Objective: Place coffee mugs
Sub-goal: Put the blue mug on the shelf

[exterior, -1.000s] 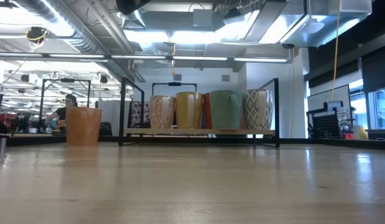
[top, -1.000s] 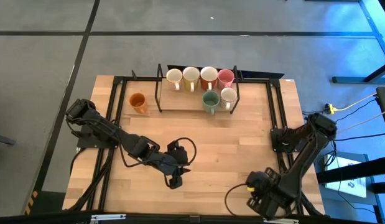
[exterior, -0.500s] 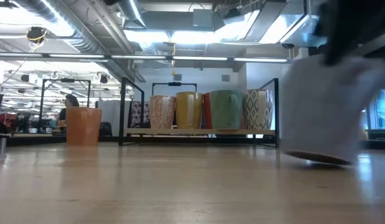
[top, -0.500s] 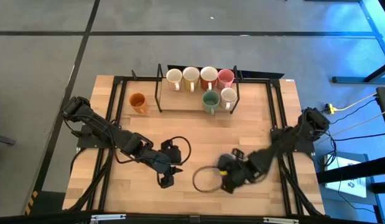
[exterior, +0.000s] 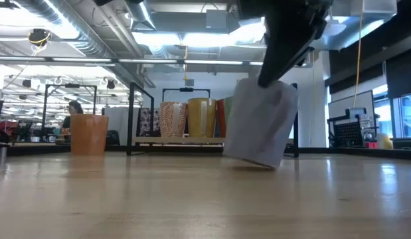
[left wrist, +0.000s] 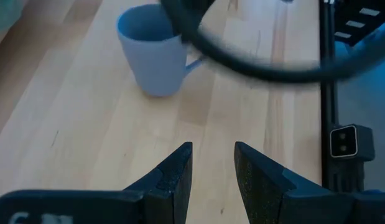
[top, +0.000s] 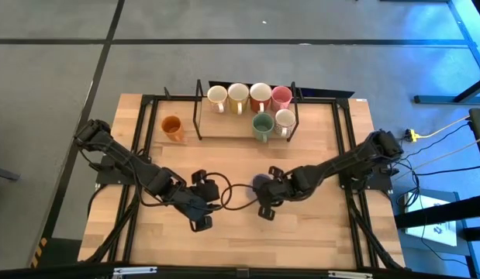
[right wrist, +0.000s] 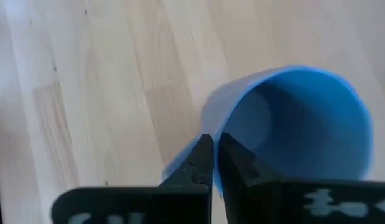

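The lavender mug (top: 260, 183) is at the table's middle, in my right gripper (top: 264, 195), which is shut on it. In the low view the mug (exterior: 258, 126) tilts under the dark fingers. My left gripper (top: 199, 222) hovers to the mug's left and nearer the near edge. Its fingers are open with a narrow gap (left wrist: 213, 165) and point toward the mug (left wrist: 152, 53). The orange mug (top: 172, 127) stands on the table left of the black rack (top: 199, 116). The rack holds several mugs, white, cream, pink (top: 281, 97) and green (top: 262, 124). My right gripper (right wrist: 216, 155) pinches the lavender mug's wall at the rim (right wrist: 212, 127), with one finger inside the mouth and one outside. The fingers come slanting down from the table's right. The mug tilts below them (exterior: 258, 126); whether its lower edge (exterior: 251, 160) touches the table, I cannot tell.
A black cable loop (top: 224, 190) hangs between the two grippers and crosses the left wrist view (left wrist: 254, 65). A black frame (top: 344, 147) runs along the table's left, far and right edges. Bare wood (top: 247, 244) lies along the near edge.
My right gripper has swung from the table's near right corner toward the middle, carrying the lavender mug with it. The mug now hangs tilted in front of the rack in the low view. My left gripper has drawn back a little toward the table's left.
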You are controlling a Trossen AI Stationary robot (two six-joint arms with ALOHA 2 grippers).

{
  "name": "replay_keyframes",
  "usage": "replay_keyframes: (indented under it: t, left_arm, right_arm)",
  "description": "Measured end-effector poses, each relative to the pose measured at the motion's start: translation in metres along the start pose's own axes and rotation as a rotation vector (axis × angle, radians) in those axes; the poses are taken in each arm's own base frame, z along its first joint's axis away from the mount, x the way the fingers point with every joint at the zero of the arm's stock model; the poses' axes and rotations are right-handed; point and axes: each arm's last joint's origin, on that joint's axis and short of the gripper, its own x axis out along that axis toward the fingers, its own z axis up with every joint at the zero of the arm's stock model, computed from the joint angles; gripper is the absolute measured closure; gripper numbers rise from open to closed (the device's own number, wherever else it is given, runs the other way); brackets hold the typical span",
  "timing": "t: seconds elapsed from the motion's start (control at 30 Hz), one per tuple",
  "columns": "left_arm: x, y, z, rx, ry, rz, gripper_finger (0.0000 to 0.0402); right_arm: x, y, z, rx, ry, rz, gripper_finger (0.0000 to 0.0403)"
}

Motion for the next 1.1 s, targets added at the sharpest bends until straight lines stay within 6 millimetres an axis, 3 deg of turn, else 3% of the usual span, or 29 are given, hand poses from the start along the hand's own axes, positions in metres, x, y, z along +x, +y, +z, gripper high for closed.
replay_keyframes:
  t: [0.27, 0.67, 0.73, 0.87, 1.0, 1.1]
  left_arm:
    - [0.001, 0.001, 0.001, -0.019, 0.005, -0.009, 0.0288]
    - [0.005, 0.009, 0.009, -0.096, -0.01, -0.001, 0.0288]
    - [0.009, 0.013, 0.013, -0.135, -0.015, 0.0, 0.0286]
    - [0.024, 0.021, 0.023, -0.205, -0.015, -0.021, 0.0271]
    - [0.045, 0.028, 0.034, -0.303, -0.036, -0.05, 0.0263]
    - [0.06, 0.035, 0.038, -0.361, -0.042, -0.024, 0.0265]
  right_arm:
    - [0.006, -0.001, 0.007, 0.021, -0.033, 0.031, 0.0383]
    - [0.006, -0.006, 0.016, 0.075, -0.093, 0.034, 0.0281]
    - [-0.004, -0.007, 0.015, 0.07, -0.093, 0.038, 0.0269]
    - [-0.045, 0.0, 0.007, 0.057, -0.176, 0.013, 0.0258]
    - [-0.086, 0.012, -0.018, 0.054, -0.274, -0.08, 0.0256]
    - [-0.104, 0.019, -0.04, 0.093, -0.303, -0.149, 0.0256]
